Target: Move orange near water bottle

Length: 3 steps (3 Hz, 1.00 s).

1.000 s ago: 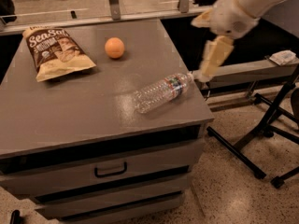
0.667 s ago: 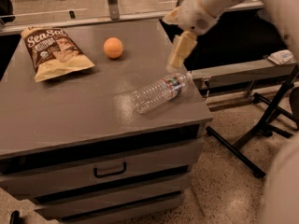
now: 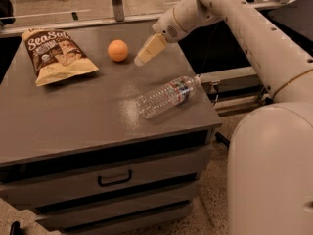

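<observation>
The orange [image 3: 118, 50] rests on the grey cabinet top [image 3: 78, 116], toward the back middle. The water bottle [image 3: 167, 96] lies on its side near the top's right front, cap pointing right and back. My gripper [image 3: 141, 58] hangs from the white arm reaching in from the upper right. Its cream tips sit just right of the orange, a small gap apart from it, low over the surface. It holds nothing.
A brown-and-tan chip bag [image 3: 55, 56] lies at the back left of the top. A drawer with a dark handle [image 3: 114, 178] is below the front edge. The robot's white body [image 3: 271, 170] fills the lower right. A rail [image 3: 117, 4] runs behind the cabinet.
The arm has swung left across the cabinet, from beyond the bottle's cap end to just right of the orange. The orange, bottle and bag have not moved.
</observation>
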{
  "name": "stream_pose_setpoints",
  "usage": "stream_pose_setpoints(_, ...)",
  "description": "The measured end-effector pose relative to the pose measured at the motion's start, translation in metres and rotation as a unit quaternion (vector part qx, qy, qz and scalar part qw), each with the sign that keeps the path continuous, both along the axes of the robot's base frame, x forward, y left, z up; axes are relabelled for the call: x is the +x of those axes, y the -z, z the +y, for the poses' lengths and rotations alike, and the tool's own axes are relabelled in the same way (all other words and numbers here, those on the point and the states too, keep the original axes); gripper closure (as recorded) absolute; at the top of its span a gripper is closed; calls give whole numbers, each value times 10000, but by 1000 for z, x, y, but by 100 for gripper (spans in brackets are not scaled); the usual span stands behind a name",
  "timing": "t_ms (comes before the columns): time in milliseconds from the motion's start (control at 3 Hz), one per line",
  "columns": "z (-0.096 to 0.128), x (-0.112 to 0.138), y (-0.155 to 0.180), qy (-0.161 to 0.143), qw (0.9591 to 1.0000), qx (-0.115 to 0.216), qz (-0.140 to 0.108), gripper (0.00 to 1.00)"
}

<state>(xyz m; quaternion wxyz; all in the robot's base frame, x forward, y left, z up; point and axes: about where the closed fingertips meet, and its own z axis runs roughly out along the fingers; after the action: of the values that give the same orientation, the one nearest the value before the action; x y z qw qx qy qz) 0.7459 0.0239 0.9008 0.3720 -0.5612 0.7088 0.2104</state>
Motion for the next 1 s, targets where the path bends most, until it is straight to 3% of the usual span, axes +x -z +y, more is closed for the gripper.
stream_pose_setpoints(667,8,2,-1,-55,9998,141,-113,0)
stream_pose_setpoints(1000,45,18,-6,-221,9977,467,-442,0)
